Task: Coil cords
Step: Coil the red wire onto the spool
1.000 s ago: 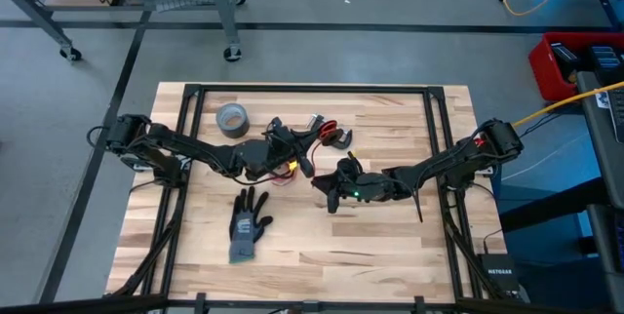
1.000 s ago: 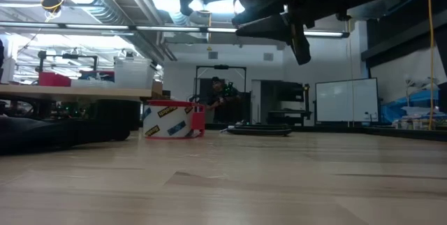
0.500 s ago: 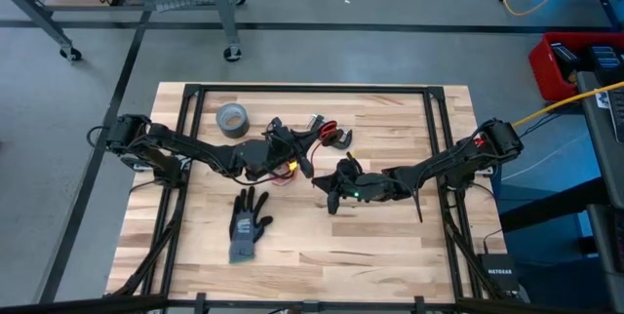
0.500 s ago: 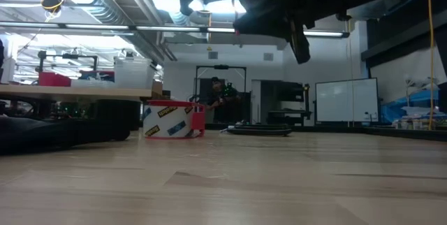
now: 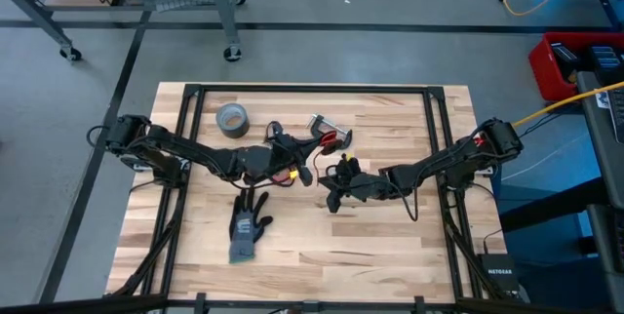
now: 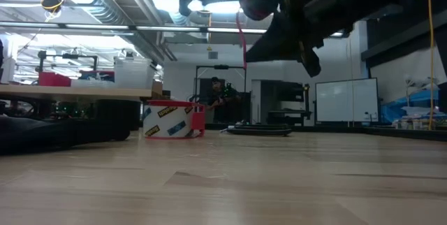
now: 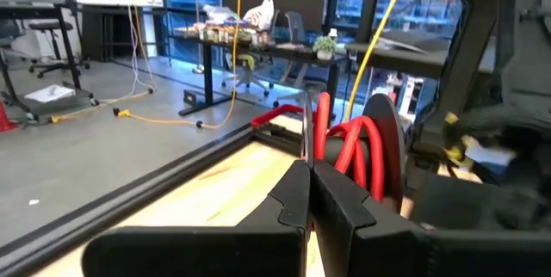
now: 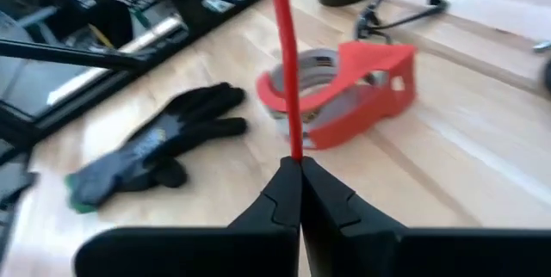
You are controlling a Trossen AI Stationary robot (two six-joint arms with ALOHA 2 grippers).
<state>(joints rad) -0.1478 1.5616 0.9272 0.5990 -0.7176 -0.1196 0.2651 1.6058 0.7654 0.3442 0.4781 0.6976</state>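
From overhead I can't trace the red cord fully; it shows only as thin loops between my two claws, partly lost behind the dark arm links. The black-framed glasses I can make out just in the right wrist view, lying on the wood beyond the tape dispenser, near a dark cylinder.

My right claw is pinched together on the red cord: a straight, smooth red strand rises from between its fingertips, and in the low view that same strand hangs taut under the arm, clear of the surface. My left claw is also pressed together, fingers meeting; red coils sit just ahead of it, wound round a dark reel-like disc, but whether it actually pinches the cord I can't tell.

Below the right claw lies the red plastic dispenser holding a grey tape ring, and beside it a knitted black glove, limp, with a grey cuff. A grey duct-tape roll lies beyond the left arm. The surface is pale butcher-block wood inside a black frame.
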